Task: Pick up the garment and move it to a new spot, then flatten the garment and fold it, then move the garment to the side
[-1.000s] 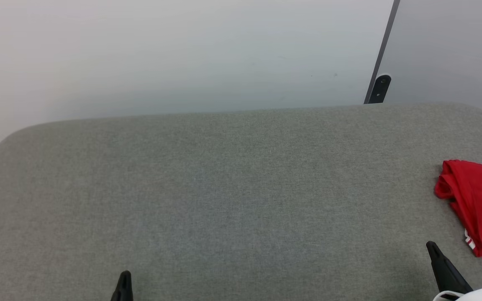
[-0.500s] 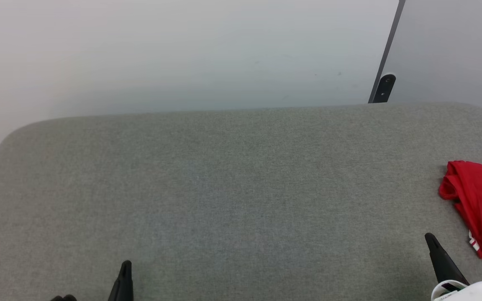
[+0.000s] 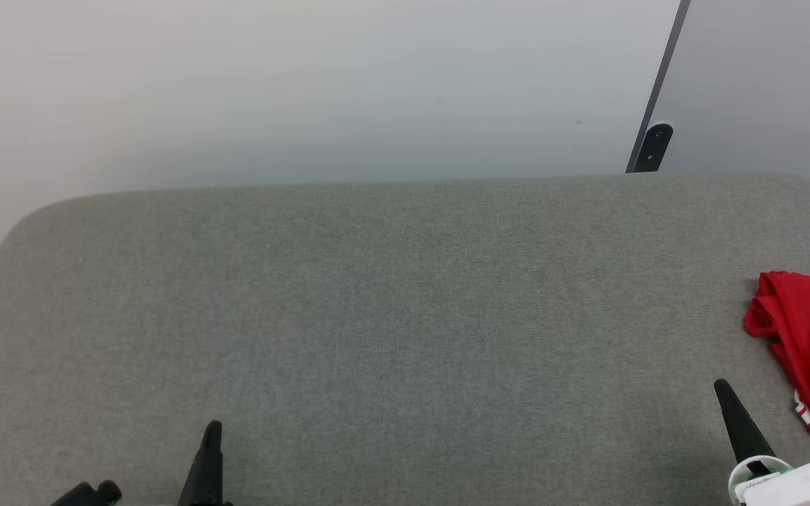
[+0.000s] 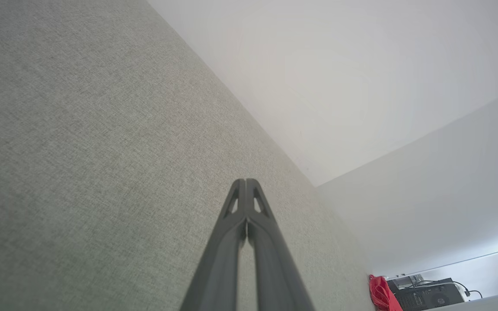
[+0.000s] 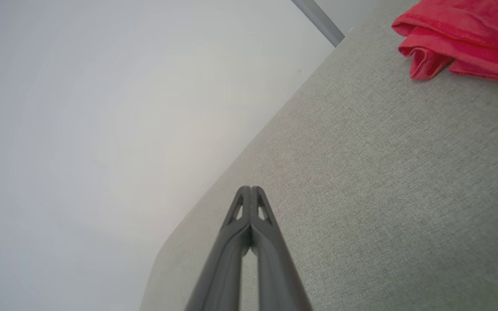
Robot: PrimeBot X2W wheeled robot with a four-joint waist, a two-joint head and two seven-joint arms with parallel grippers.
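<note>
garment bunched at the right edge of a grey padded top, both grippers closed and holding nothing.

red cloth folded over on itself, lying on the padding and cut off by the head view's right border; sliver of white trim at its near hem, too small to read. right gripper near the garment, to its left and nearer the robot, apart from it, fingers pressed together. left gripper well to the garment's left, fingers likewise pressed together. wide open stretch of woven grey fabric left of the garment, rounded corners at the far rim. pale plain wall beyond the garment, with a dark slanted post behind the far rim. dark computer box with cables just past the garment in the left wrist view.
</note>
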